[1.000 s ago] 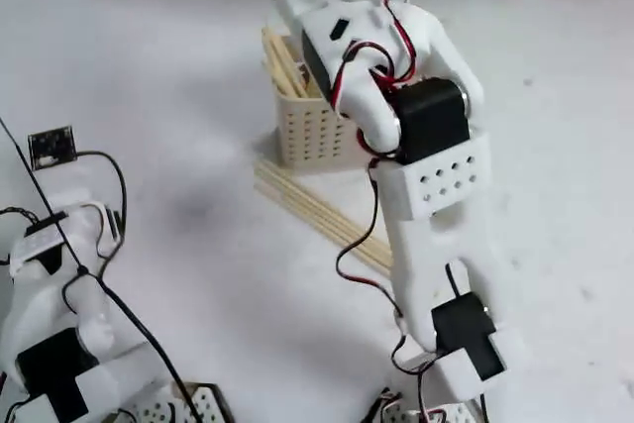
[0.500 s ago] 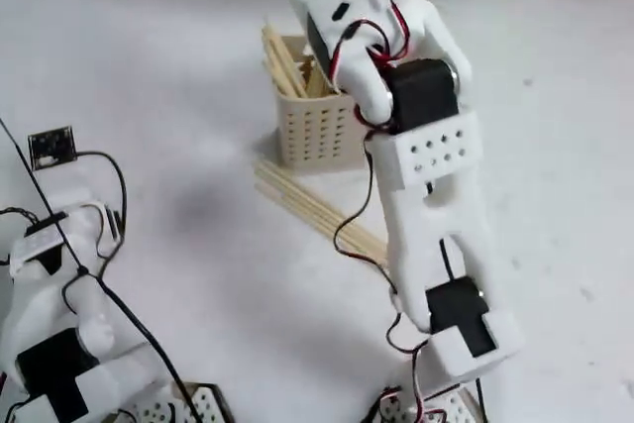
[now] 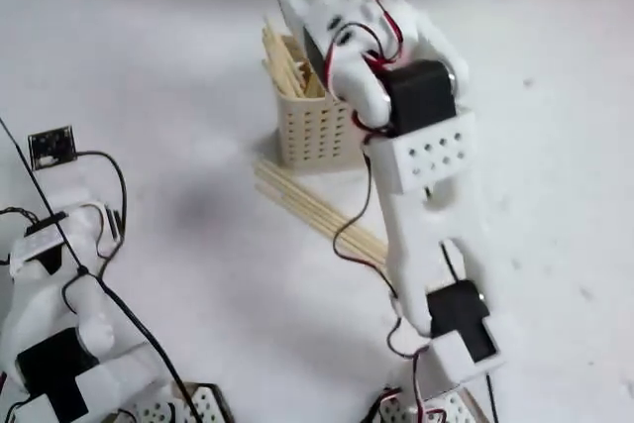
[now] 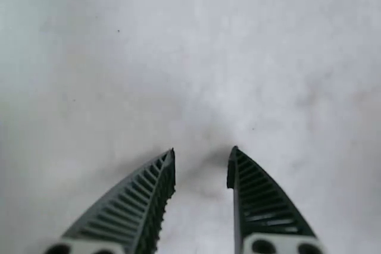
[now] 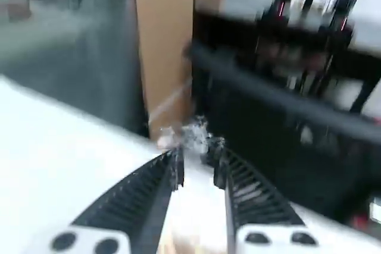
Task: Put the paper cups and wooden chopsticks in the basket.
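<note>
R arm point(image 3: 416, 146) stretched farther back, over basket point(image 3: 309, 134)

The left gripper point(image 4: 202, 150) hangs over a white, faintly mottled counter point(image 4: 190, 57). Its two dark grey, ribbed plastic fingers point(image 4: 143, 200) taper to points and stand apart, and bare counter surface shows through the gap between them. A soft shadow lies on the counter just ahead of the tips. Each finger ends in a pale base with round holes.

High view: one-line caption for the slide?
Right arm extended over the basket holding chopsticks; more chopsticks lie on the table beside it.
</note>
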You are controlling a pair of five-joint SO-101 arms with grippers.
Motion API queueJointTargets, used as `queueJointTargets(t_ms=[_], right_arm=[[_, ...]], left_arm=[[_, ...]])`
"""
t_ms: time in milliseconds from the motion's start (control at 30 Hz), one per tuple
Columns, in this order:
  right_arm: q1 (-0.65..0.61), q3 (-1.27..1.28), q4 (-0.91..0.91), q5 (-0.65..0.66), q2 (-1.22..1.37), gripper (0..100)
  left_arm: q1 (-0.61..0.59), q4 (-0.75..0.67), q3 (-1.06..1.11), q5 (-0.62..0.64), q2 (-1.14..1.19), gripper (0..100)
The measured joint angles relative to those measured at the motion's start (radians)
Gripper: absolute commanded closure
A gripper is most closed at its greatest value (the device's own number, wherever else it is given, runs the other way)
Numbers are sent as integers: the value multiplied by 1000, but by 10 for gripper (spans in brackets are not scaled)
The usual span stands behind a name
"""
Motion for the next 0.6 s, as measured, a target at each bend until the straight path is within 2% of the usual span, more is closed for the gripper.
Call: queueJointTargets(t_ms=[67, 133, 233, 433, 600], right_arm=[[2, -2, 169, 0, -44, 921], [2, -2, 354, 2, -80, 981], [0, 35, 534, 80, -112, 980], [-35, 413, 537, 181, -265, 981], [-107, 910, 348, 318, -422, 977]], left_arm=[[0, 0, 0, 0, 0, 843], [0, 0, 0, 0, 0, 843], [0, 0, 0, 0, 0, 843], [0, 0, 0, 0, 0, 843], [0, 0, 0, 0, 0, 843]])
